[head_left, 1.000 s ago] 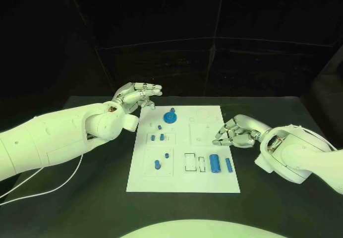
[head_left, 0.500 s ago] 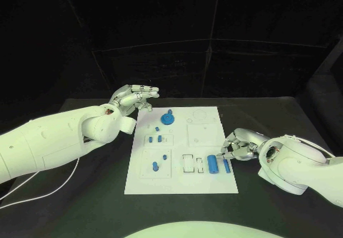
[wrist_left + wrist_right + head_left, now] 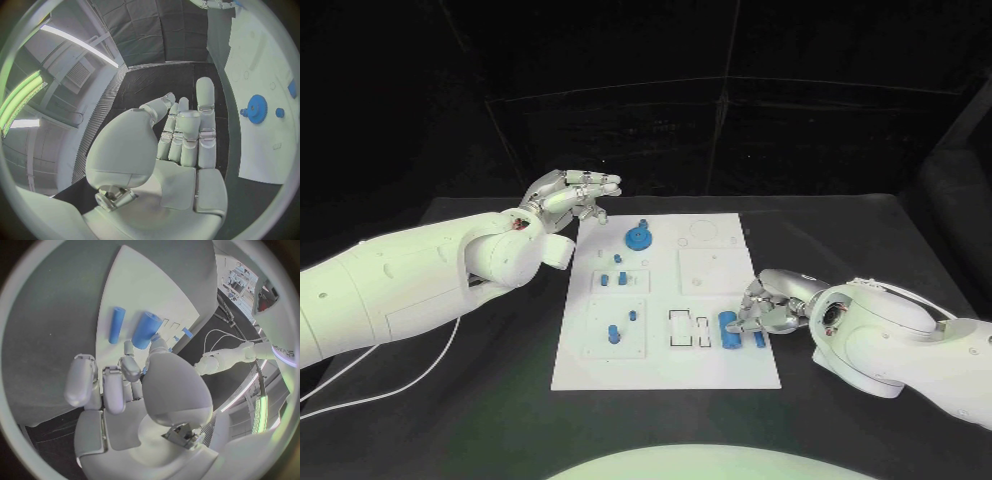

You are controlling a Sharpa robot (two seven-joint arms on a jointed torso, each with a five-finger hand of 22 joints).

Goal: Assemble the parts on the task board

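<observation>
Task board flat on desk, between both hands. Right hand lowered, fingertips touching thick blue cylinder, grip unclear. Left hand raised beyond board's far corner, fingers extended together, holding nothing.

Lit from above against a near-black backdrop, with the white task board and the pale arm shells standing out brightly on the dark table. Faintly green-tinged on the arm surfaces, with soft shadows pooling under the right hand at the board's edge and no harsh glare on the plate. Heavily curved at the rim of both wrist views, where long ceiling light strips bow into arcs, the left hand sharp and evenly lit at centre, the outer ring smeared and dim.
</observation>
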